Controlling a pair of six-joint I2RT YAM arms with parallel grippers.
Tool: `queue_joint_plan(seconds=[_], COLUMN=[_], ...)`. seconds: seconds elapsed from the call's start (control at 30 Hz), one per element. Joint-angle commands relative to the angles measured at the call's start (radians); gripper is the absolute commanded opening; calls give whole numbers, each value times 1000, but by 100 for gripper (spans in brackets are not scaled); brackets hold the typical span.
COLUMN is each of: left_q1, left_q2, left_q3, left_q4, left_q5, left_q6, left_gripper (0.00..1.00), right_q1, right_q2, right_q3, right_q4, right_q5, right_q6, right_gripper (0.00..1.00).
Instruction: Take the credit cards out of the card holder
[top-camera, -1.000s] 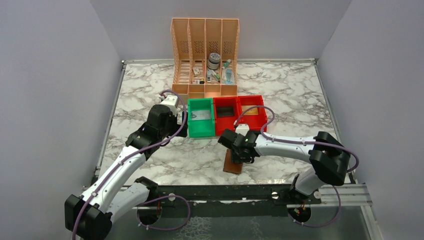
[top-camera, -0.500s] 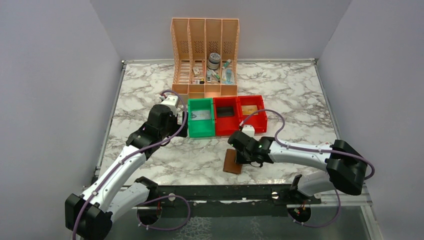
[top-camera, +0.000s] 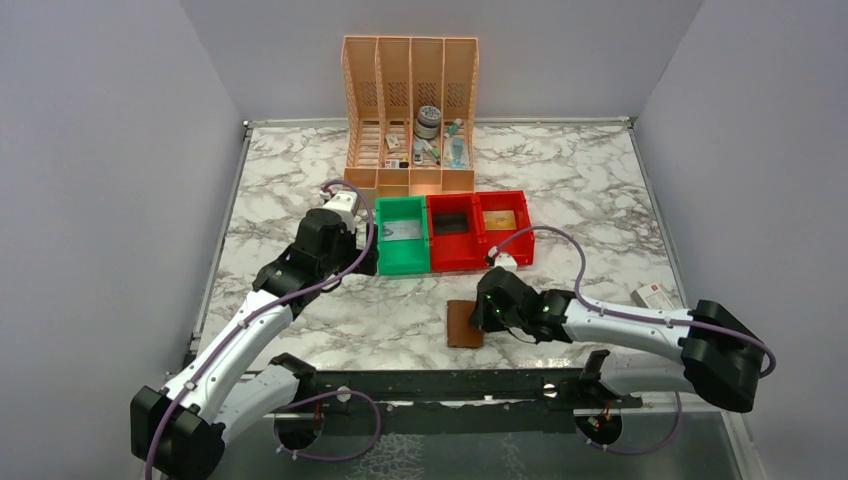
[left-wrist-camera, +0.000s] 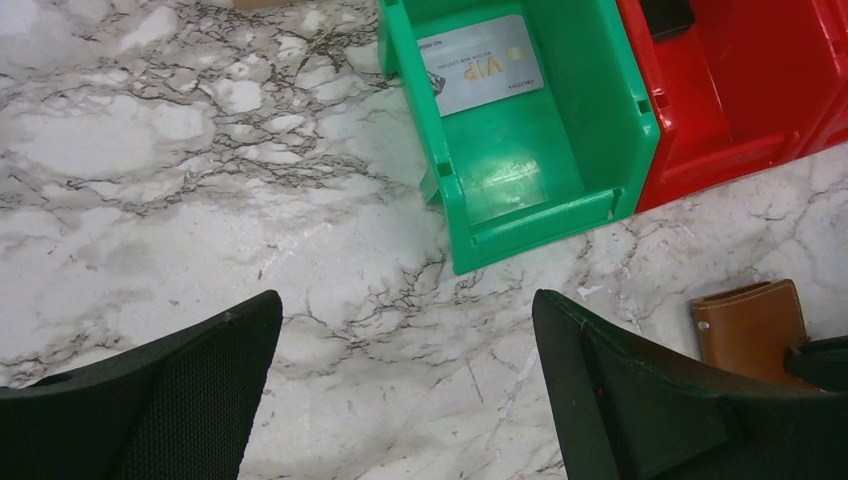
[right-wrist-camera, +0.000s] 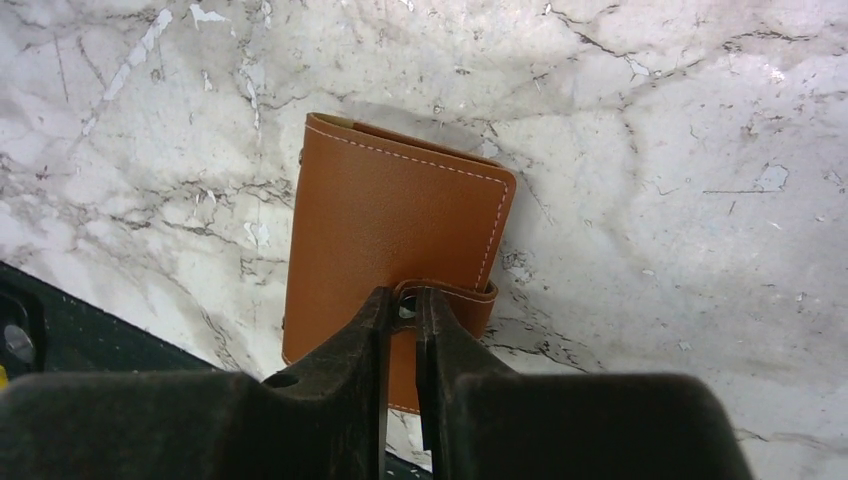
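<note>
The brown card holder (top-camera: 463, 324) lies closed and flat on the marble near the front edge. In the right wrist view the card holder (right-wrist-camera: 390, 230) shows white stitching, and my right gripper (right-wrist-camera: 403, 300) is shut on its little snap tab. From above, the right gripper (top-camera: 487, 314) sits at the holder's right edge. A pale grey credit card (left-wrist-camera: 480, 65) lies in the green bin (left-wrist-camera: 590, 110). A gold card (top-camera: 504, 220) lies in the right red bin. My left gripper (left-wrist-camera: 405, 300) hangs open over bare marble, left of the green bin (top-camera: 401, 262).
A peach file organiser (top-camera: 410, 110) with small items stands at the back. Two red bins (top-camera: 478, 258) adjoin the green one; the middle bin holds a dark object (top-camera: 452, 225). A small white box (top-camera: 654, 296) lies at the right. A black rail runs just in front of the holder.
The right arm swung right, and the holder went from propped up to lying flat. The right jaws narrowed onto the snap tab. The left arm stayed still.
</note>
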Motion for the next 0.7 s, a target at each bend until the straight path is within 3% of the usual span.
queue_joint_plan(seconds=[0.0,0.27,0.43,0.53,0.67], left_q1=[7,-22,-231,-350,-429], left_q2=[-22,14,21,49,97], left_q3=[-10,-77,-185,-220,-256], left_q4=[23,76,235,289,381], left_q5=[72,215,170,99,41], left_q6=[-59,-254,-442,-533,-613], left_gripper=[99,93,92,92,93], right_q1=[-6,-43,-69,-70,-69], right_q2=[-66,-182,-221,-213,-209], right_q3=[-56,-154,-193,-143,-63], right_q4=[91,207,249,160,37], right_q5=[-51,-115,-170,-135,-82], right_q6=[-63,-110,-121,-155,-174], right_gripper=[1,1,1,1,3])
